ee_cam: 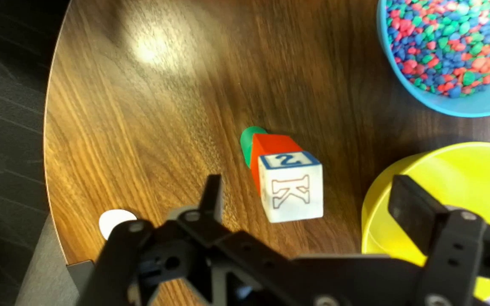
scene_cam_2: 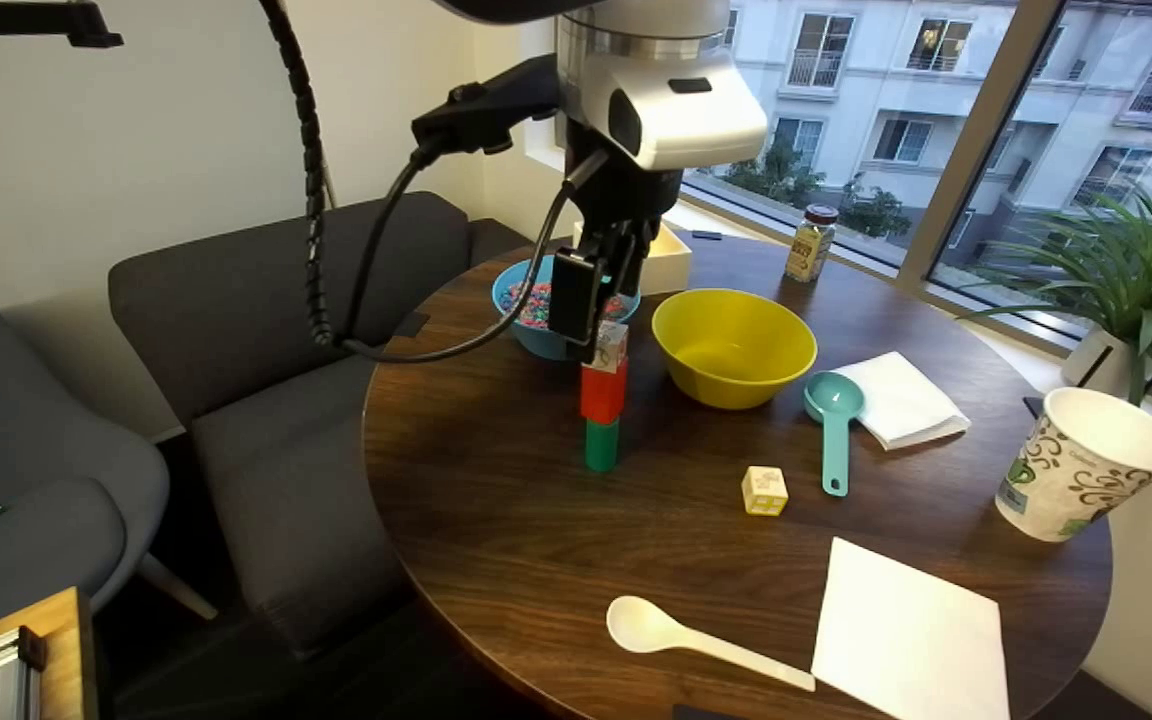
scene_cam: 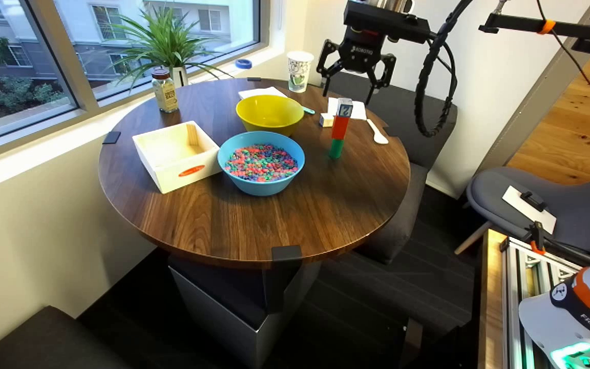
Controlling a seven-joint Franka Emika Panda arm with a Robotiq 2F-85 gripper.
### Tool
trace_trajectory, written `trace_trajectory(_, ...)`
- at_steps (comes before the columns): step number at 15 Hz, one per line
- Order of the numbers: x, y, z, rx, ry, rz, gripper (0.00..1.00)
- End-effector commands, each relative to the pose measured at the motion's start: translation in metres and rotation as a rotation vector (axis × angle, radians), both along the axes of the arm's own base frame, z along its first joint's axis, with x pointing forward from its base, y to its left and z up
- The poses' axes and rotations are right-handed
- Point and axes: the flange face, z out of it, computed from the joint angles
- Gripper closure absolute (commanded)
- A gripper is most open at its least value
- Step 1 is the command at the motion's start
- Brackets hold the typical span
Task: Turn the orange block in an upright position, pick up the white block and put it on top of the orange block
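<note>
My gripper (scene_cam: 346,96) hangs spread wide above the orange block (scene_cam: 340,128), which stands upright: green cylinder (scene_cam: 336,148) right under it, white alphabet block (scene_cam: 344,108) resting on top of it!

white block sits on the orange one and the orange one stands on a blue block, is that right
Not blue: the bottom block is green, as both exterior views show. The rest is right: the orange block stands on it and the white block sits on top.
</note>
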Motion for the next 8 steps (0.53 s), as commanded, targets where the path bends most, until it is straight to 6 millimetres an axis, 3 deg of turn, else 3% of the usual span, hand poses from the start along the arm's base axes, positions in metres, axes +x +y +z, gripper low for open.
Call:
trace_trajectory(1, 0.001, 0.004, 0.025, -0.034, -0.007, -0.006, 0.00)
trace_trajectory(8, -0.002, 0.009, 0.089, -0.100, -0.035, 0.025, 0.00)
